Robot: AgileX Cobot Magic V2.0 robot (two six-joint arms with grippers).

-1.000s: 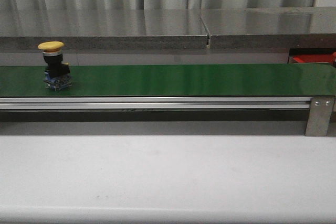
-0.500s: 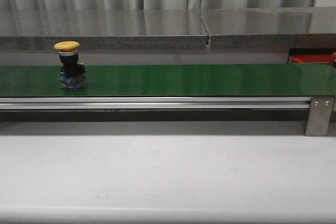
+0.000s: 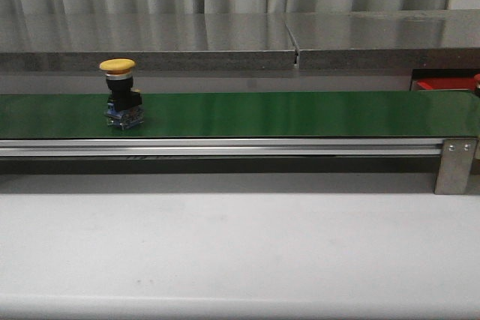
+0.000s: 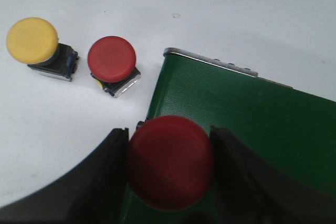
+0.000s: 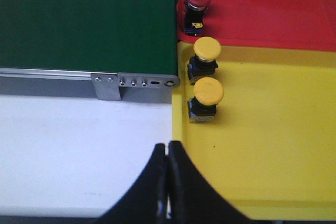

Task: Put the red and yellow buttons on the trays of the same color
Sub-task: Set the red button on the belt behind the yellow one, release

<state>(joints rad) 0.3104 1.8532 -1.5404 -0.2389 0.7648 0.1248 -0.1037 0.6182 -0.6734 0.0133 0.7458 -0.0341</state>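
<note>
Best to lower the red button [image 4: 170, 161], clamped between the left gripper [image 4: 169, 174] fingers, squarely onto the green conveyor belt [image 4: 252, 129] just beneath, cap up, then release. Round matte red cap, body hidden. Right gripper [image 5: 168, 182] pinched closed on nothing, hovering near the yellow tray [image 5: 273, 145] edge, waiting for the yellow button [image 3: 121, 95] riding upright on the belt, well away.

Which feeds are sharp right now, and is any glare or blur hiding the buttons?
Front view: sharp; soft glare streaks on the steel shelf, none on the yellow button. Left wrist view: the red button held in the left end effector is blurred; table buttons crisp. Right wrist view: evenly lit, both trays' buttons clear.
</note>
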